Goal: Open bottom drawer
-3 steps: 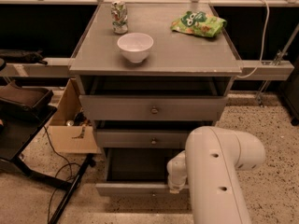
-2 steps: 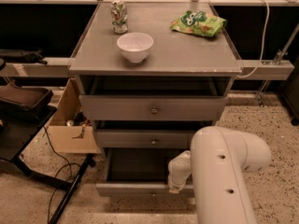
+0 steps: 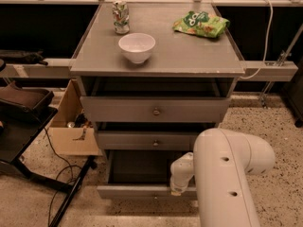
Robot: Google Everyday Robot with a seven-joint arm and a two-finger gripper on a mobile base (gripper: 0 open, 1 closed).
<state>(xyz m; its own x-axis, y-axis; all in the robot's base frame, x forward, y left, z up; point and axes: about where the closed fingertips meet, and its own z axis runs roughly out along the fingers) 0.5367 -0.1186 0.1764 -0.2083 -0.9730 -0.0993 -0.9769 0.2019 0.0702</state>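
The bottom drawer (image 3: 137, 192) is the lowest of three grey drawers in the cabinet. It stands pulled out, with its dark inside (image 3: 139, 167) showing and its flat front near the floor. My white arm (image 3: 227, 174) fills the lower right. My gripper (image 3: 176, 189) reaches down from it to the top edge of the drawer front, right of centre. The drawer's knob is barely visible low on the front.
The middle drawer (image 3: 154, 141) and top drawer (image 3: 154, 110) sit slightly out above. On the cabinet top (image 3: 189, 51) are a white bowl (image 3: 137, 47), a can (image 3: 120, 17) and a green chip bag (image 3: 201, 23). A cardboard box (image 3: 71, 131), cables and a black stand are on the left.
My arm has shifted a little to the right and closer to the camera. The bottom drawer stays pulled out, no further than before.
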